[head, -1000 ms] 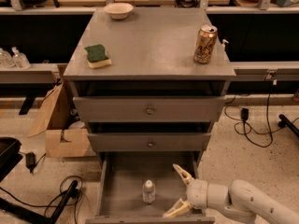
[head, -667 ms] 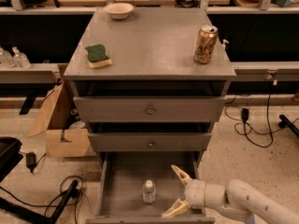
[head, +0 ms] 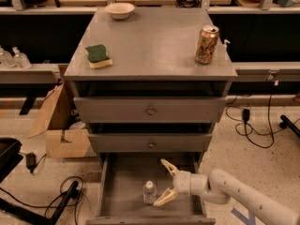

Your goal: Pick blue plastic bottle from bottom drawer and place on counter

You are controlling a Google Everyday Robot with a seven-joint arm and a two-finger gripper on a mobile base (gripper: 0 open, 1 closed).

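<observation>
The blue plastic bottle (head: 149, 192) stands upright on the floor of the open bottom drawer (head: 123, 191), a small clear bottle with a white cap. My gripper (head: 164, 183) is inside the drawer just right of the bottle, its two pale fingers spread wide apart, one above and one below, pointing left at the bottle. It holds nothing and is a short gap from the bottle. The counter (head: 150, 46) is the grey cabinet top above.
On the counter are a gold soda can (head: 206, 44) at the right, a green sponge (head: 98, 56) at the left and a white bowl (head: 119, 10) at the back. Two closed drawer fronts (head: 150, 110) are above the open drawer. A cardboard box (head: 63, 125) and cables lie left.
My gripper has moved a little left along the drawer, closer to the bottle, still open. The bottle has not moved.
</observation>
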